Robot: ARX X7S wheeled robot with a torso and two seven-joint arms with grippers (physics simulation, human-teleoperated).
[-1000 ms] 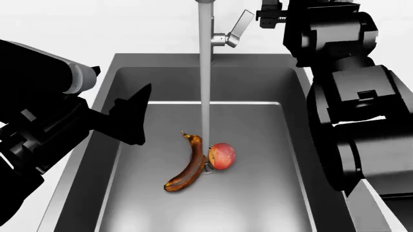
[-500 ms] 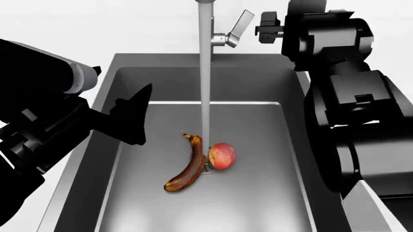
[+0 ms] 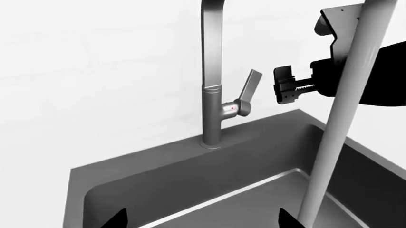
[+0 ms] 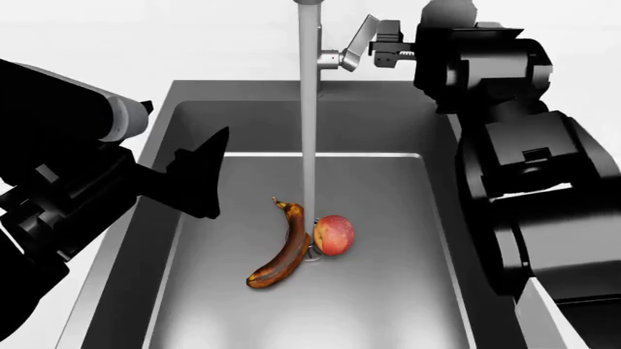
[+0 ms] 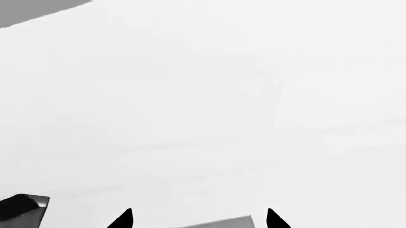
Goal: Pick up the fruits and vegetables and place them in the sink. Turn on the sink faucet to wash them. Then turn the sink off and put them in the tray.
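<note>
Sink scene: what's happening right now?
Water runs from the faucet onto the banana and apple, which lie together at the drain in the sink. The right hand is at the raised lever handle; contact can't be confirmed. In the left wrist view a small gap shows. The left hand hangs open over the sink's left side, holding nothing.

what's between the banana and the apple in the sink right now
In the head view, the water stream falls between the banana and the apple, landing by the drain at the sink bottom.
</note>
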